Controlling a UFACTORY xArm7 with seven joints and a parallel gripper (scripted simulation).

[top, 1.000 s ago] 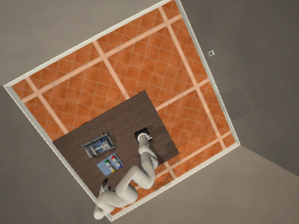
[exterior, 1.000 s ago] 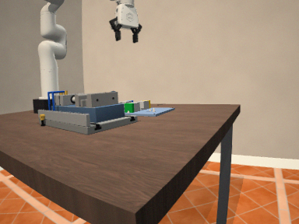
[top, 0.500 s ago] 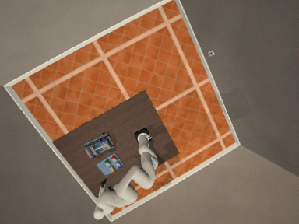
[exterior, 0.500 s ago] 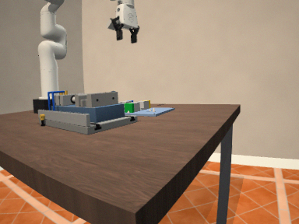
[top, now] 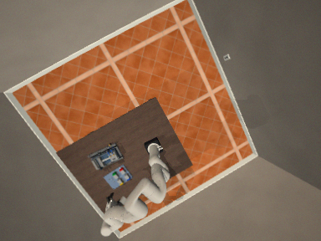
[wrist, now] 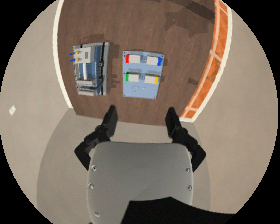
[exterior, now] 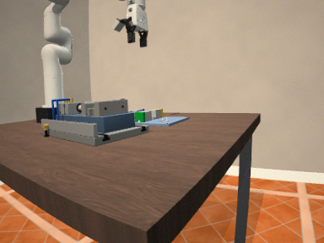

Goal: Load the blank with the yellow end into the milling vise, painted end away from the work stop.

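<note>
The blank with the yellow end [wrist: 156,80] [top: 120,182] lies on the blue infeed plate [wrist: 143,93] [exterior: 177,120] [top: 109,183]; its yellow end [exterior: 159,111] shows in the side view. Blanks with red [wrist: 133,60], blue [wrist: 158,62] and green [wrist: 133,77] [exterior: 139,116] ends lie on the plate beside it. The milling vise [wrist: 89,70] [exterior: 93,116] [top: 106,156] stands next to the plate, with nothing between its jaws. My gripper [exterior: 137,38] [wrist: 142,112] is open and empty. It hangs high above the table, far from the plate and the vise.
The dark wooden table [exterior: 169,164] [top: 138,125] carries the vise, the plate and the robot base [top: 153,146]. Blue hoses [exterior: 59,103] rise at the vise's far end. An orange tiled floor [top: 146,67] lies around the table.
</note>
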